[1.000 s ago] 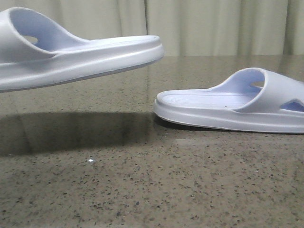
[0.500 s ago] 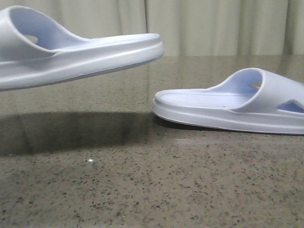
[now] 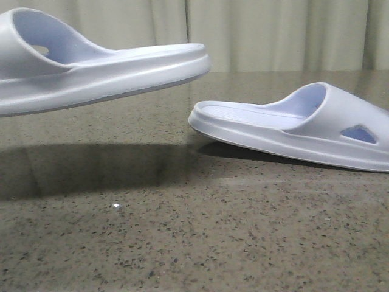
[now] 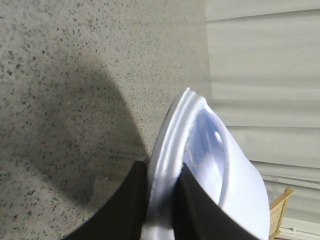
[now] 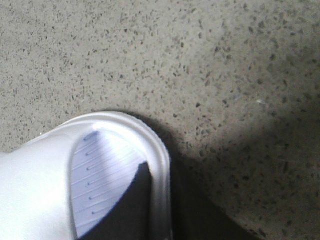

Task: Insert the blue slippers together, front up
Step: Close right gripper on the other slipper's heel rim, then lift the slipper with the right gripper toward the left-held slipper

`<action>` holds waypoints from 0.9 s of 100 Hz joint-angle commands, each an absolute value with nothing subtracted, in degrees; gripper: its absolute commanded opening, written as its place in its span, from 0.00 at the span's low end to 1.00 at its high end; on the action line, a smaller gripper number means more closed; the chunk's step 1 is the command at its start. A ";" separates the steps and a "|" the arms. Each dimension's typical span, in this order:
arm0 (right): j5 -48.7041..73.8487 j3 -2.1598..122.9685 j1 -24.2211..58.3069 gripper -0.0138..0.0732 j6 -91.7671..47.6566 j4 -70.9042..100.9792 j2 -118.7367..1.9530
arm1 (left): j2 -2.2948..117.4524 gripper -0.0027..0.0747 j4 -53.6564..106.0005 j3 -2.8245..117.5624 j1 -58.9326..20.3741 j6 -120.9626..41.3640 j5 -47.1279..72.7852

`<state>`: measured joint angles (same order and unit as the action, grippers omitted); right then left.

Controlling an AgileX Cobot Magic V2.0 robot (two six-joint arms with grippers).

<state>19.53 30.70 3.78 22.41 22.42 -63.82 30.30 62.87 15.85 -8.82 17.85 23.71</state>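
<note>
I see two pale blue-white foam slide slippers with thick soles over a speckled stone table (image 3: 182, 243). My left gripper (image 4: 161, 200) is clamped on the sole edge of the left slipper (image 3: 91, 67), holding it in the air. My right gripper (image 5: 157, 200) pinches the rim of the right slipper (image 3: 292, 131), its heel end tilted off the table; its footbed is ribbed.

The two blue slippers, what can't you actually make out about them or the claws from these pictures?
- Left slipper: its toe end runs off the front view's left edge.
- Right slipper: its toe end is cut off by the right edge, so table contact there is unseen.
- Left claw: fingertips clamp the sole rim, but the rest lies below the left wrist frame.
- Right claw: dark, blurred fingers either side of the rim in the right wrist view.
</note>
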 commanded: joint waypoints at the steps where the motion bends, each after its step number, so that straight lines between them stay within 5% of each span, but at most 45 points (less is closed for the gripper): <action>1: 17.58 31.30 3.87 0.04 21.54 22.11 -63.77 | 30.36 0.06 65.12 17.38 -9.02 17.86 22.46; 90: 15.15 48.41 3.87 0.04 18.42 22.25 -51.45 | 30.36 0.06 65.12 17.38 -9.02 17.73 22.46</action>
